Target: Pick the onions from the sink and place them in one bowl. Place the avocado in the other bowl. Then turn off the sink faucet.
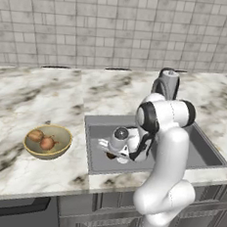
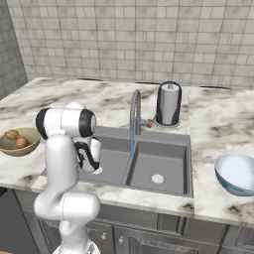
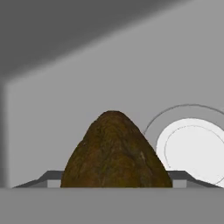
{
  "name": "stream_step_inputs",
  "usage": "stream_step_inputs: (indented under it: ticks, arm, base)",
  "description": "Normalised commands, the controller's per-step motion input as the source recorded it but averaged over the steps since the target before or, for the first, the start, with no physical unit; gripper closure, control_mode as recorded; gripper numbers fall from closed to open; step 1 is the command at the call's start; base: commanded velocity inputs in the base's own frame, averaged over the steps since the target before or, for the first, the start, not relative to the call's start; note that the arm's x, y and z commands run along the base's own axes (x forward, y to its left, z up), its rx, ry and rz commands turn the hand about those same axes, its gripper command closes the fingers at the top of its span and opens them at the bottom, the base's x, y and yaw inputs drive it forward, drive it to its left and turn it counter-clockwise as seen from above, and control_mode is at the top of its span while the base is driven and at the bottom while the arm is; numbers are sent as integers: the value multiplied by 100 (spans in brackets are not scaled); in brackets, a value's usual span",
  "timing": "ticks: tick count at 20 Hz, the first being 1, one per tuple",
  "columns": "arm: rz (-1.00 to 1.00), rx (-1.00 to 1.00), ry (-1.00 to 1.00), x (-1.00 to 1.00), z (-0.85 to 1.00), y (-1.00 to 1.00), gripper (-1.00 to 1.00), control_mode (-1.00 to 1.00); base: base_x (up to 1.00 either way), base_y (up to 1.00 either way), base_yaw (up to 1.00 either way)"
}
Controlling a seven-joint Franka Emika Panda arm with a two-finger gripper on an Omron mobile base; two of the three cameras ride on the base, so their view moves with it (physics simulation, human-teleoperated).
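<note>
A: What is surrounding the work area?

B: A marble desk (image 1: 34,93) is running wall to wall beneath a grey tiled wall (image 2: 149,34). The grey double-basin sink (image 2: 163,146) is sitting sunk into it, with dark cabinet fronts (image 2: 149,238) showing below the edge.

A: And where are the onions?

B: Both onions (image 1: 41,139) are lying together in the yellow-gold bowl (image 1: 58,147), which is standing on the desk at 9 o'clock from the sink. They are touching or nearly touching each other.

A: What is the right base view giving that the left one is not?

B: It is showing the sink faucet (image 2: 135,111) arching over the divider, with a thin blue stream of water (image 2: 132,141) falling from its spout. It is also showing a second bowl, pale blue (image 2: 237,173), at 3 o'clock from the sink, and a paper towel holder (image 2: 168,104) at 12 o'clock behind the basins. The white drain (image 2: 158,178) of the right basin is lying bare.

A: And the hand?

B: The hand (image 1: 112,153) is reaching down into the left basin. In the hand view the avocado (image 3: 114,153) is sitting low in the middle, right between the finger tips (image 3: 49,178), with the left basin's white drain (image 3: 194,148) lying at 3 o'clock of it on the basin floor.

A: Is it gripping?

B: The fingers are standing partly apart with the avocado between them; I cannot tell whether they are pressing on it.
</note>
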Motion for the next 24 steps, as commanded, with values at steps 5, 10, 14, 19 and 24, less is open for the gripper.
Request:
stream_step_inputs:
  ticks: [5, 10, 14, 19, 24]
  arm:
    - [0, 0, -5, 0, 100, -27, 100, -100]
    - [0, 0, -4, 0, 100, -1, 100, -100]
    - [0, 0, -1, 0, 100, 3, 100, -100]
    - [0, 0, 0, 0, 100, 4, 100, -100]
    - [0, -3, 0, 0, 100, 6, 100, -100]
  base:
    - [0, 0, 0]
    - [0, 0, 0]
    - [0, 0, 0]
    - [0, 0, 0]
    - [0, 0, 0]
